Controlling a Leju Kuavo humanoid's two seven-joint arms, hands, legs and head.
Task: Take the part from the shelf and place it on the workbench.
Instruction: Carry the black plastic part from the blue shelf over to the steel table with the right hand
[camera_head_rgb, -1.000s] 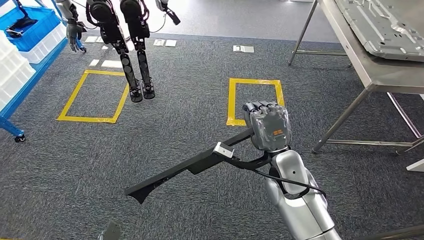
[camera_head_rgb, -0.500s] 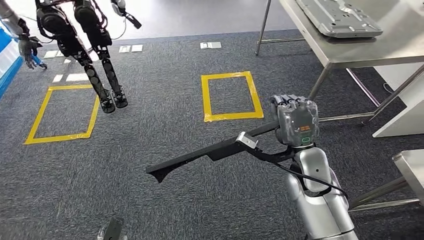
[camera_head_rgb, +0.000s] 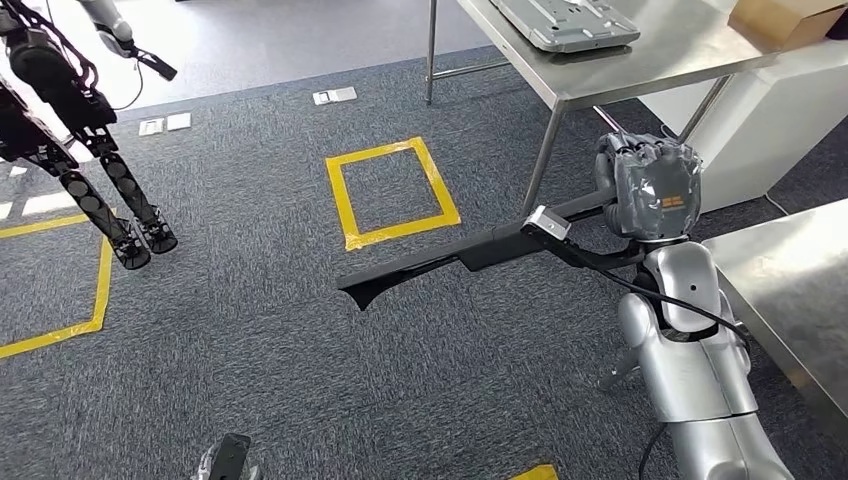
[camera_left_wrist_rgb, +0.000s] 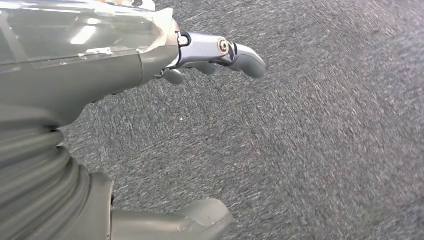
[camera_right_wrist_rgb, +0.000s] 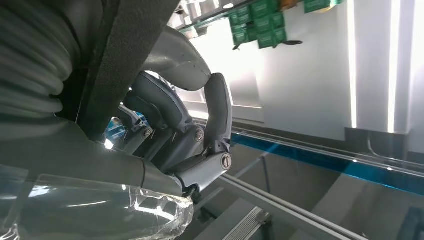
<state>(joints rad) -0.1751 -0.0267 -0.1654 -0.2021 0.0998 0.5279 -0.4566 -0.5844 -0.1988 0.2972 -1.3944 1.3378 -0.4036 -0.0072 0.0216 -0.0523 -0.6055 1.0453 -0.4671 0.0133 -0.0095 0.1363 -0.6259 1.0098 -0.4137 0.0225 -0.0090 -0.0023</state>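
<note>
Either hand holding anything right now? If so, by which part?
The right hand grips the long black part at one end, the rest jutting out over the carpet. The left hand holds nothing, fingers apart.

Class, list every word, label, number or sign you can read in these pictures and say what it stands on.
None can be read.
Orange label on the back of the right hand: too blurred to read.
Green boxes in the right wrist view: print too small to read.
Long black part: no text visible.
</note>
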